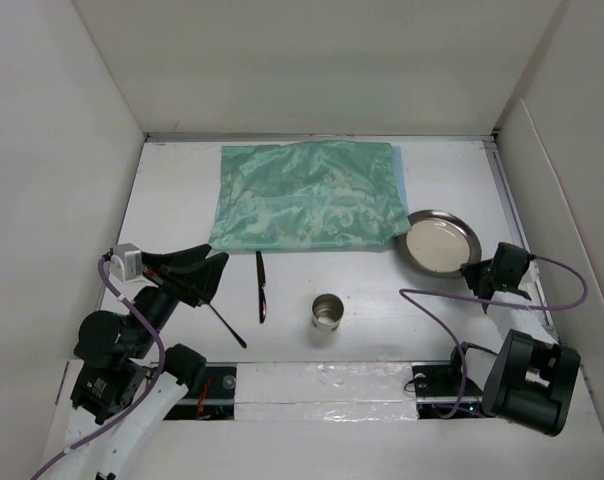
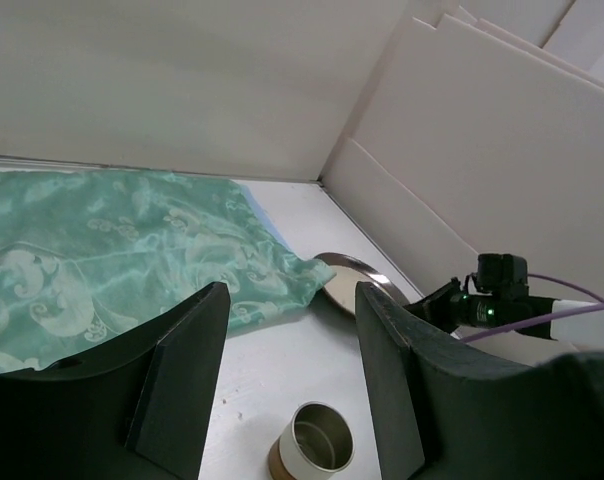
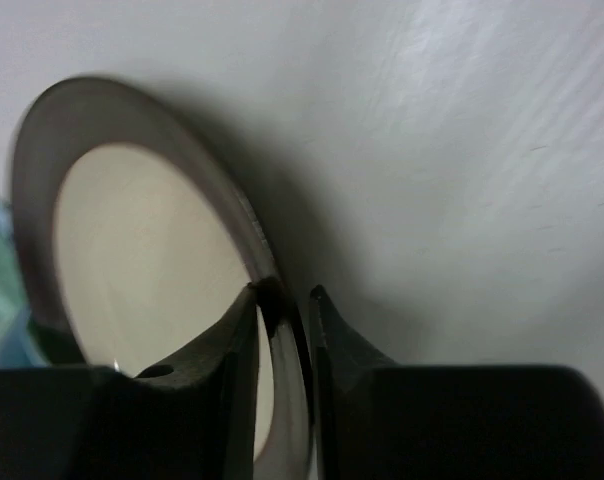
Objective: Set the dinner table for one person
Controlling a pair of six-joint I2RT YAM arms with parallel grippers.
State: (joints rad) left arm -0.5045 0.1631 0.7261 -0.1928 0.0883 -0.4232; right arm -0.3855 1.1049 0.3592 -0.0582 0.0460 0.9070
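The white dinner table (image 1: 172,200) carries a mint-green patterned mat (image 1: 307,195) at the back. A round metal plate (image 1: 440,241) lies right of the mat. My right gripper (image 1: 480,272) is closed on the plate's near-right rim; in the right wrist view its fingers (image 3: 284,292) straddle the plate's rim (image 3: 42,180). A metal cup (image 1: 329,312) stands upright in the middle. Two dark utensils lie left of it, one straight (image 1: 261,285) and one slanted (image 1: 227,325). My left gripper (image 1: 207,268) is open and empty, beside the slanted utensil.
White walls close the table on three sides. The left wrist view shows the mat (image 2: 112,260), the cup (image 2: 312,440), the plate (image 2: 347,280) and the right arm (image 2: 492,300) between and beyond my open fingers (image 2: 290,295). A taped strip (image 1: 322,385) runs along the near edge.
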